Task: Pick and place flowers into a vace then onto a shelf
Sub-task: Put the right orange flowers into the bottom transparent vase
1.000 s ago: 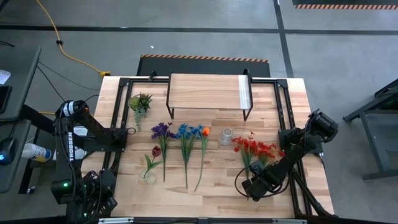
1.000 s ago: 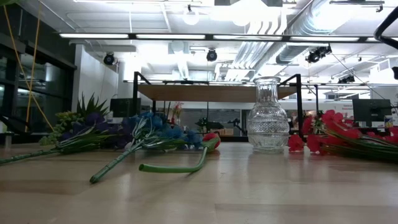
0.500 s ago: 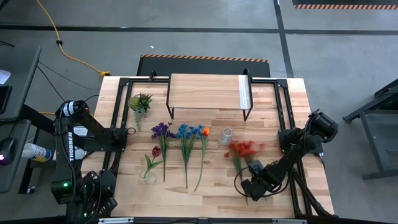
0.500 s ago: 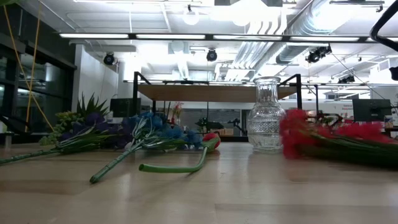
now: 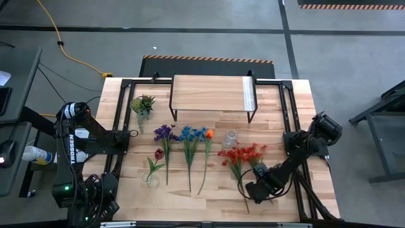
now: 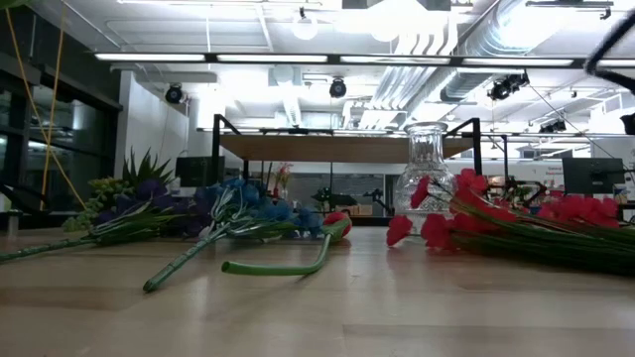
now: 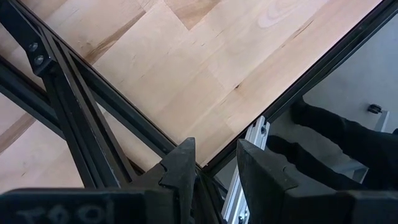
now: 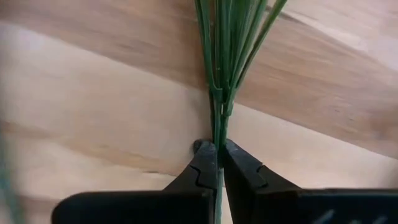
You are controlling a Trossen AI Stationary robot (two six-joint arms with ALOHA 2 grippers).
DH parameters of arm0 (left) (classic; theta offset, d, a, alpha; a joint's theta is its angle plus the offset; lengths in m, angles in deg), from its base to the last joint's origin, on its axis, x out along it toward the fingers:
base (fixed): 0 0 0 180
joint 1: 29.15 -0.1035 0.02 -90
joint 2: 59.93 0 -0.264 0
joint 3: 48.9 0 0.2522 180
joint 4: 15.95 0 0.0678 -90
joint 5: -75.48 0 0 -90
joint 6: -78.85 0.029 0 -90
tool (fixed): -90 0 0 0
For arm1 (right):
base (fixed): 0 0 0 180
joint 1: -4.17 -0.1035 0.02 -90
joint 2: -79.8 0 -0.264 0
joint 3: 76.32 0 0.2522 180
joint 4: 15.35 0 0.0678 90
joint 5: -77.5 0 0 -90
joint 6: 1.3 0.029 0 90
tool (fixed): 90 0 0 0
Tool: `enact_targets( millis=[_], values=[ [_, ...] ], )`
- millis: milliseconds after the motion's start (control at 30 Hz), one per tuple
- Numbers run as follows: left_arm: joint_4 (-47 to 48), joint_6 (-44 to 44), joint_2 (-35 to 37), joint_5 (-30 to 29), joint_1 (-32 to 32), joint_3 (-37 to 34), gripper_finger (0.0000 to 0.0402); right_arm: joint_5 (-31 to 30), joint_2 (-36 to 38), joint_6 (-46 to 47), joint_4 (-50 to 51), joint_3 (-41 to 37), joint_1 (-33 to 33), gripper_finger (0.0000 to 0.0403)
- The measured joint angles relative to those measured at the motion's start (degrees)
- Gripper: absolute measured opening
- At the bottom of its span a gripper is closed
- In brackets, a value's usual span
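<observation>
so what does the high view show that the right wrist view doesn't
Only the high view shows the red blooms, the glass vase, the purple, blue and orange flowers, the shelf and the left gripper parked at the table's near left corner. Only the right wrist view shows the right gripper shut on the green stems, pinched where they join. Both show the red bunch's stems and the wooden tabletop.
</observation>
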Motion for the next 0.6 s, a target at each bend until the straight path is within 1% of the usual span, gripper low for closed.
enact_targets(
  millis=[167,467,600],
  values=[
    [0.1,0.0,0.0,0.1,0.0,0.0,0.0152,2.4,-0.5,0.1,10.7,3.9,-0.2,0.0004],
    [0.3,1.5,0.0,0.0,0.0,0.0,0.0152,5.4,-0.3,1.6,21.3,10.9,-2.2,0.0003],
    [0.4,1.5,0.0,0.0,0.0,0.0,0.0152,4.8,-0.2,1.5,28.3,15.4,-2.4,0.0002]
  ],
)
